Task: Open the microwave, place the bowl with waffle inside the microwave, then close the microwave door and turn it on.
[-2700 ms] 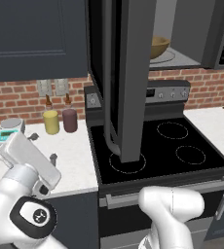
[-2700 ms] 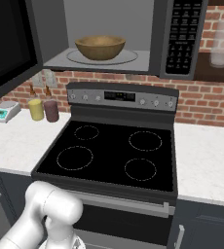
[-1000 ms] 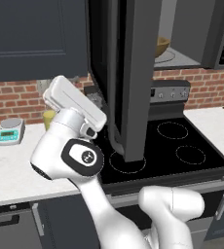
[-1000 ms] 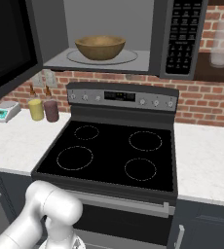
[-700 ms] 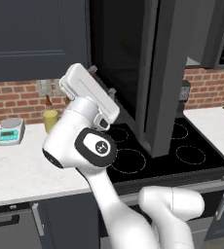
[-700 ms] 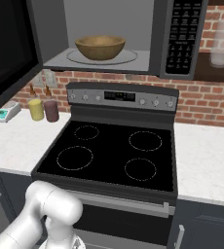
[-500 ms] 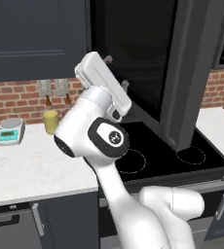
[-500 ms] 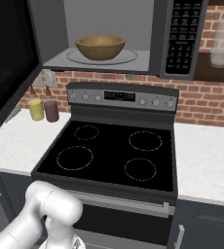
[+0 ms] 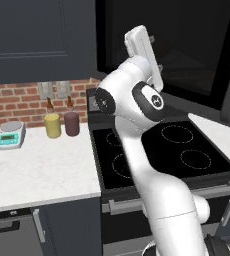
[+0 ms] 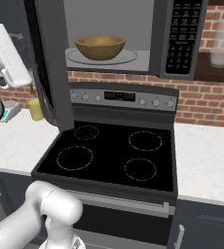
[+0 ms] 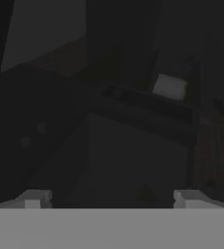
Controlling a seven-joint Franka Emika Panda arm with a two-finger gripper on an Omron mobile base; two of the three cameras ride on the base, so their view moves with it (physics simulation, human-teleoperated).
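**Door half swung, bowl already on the turntable**

From where I stand, the microwave (image 10: 133, 36) hangs above the stove (image 10: 109, 153) with its cavity open to the room. The bowl (image 10: 100, 46) sits in the middle of the pale glass plate (image 10: 128, 57) inside, upright and well back from the opening, so nothing should catch when the front closes. I cannot see the waffle from this height; the bowl's rim hides whatever lies in it.

The microwave door (image 10: 48, 63) stands partway round on its left hinge, its inner edge facing me and its lower corner over the rear left burner. In the left base view its black glass (image 9: 177, 45) spreads across the upper right. The arm is raised high on the outer face of that door, with the white hand (image 9: 143, 50) right up against the glass. That placement reads to me as a push: a flat press on the outside would swing the panel shut without needing the handle.

In the hand view the gripper (image 11: 109, 199) has its two tips far apart with nothing between them, looking straight at dark glass. Spread fingers make sense here, since nothing needs holding.

The button panel (image 10: 181, 36) on the right stays uncovered, ready for the start press once the door latches. The yellow jar (image 9: 52, 125), the maroon jar (image 9: 71, 123) and the small scale (image 9: 11, 135) sit on the counter to the left, well clear of the door's sweep.
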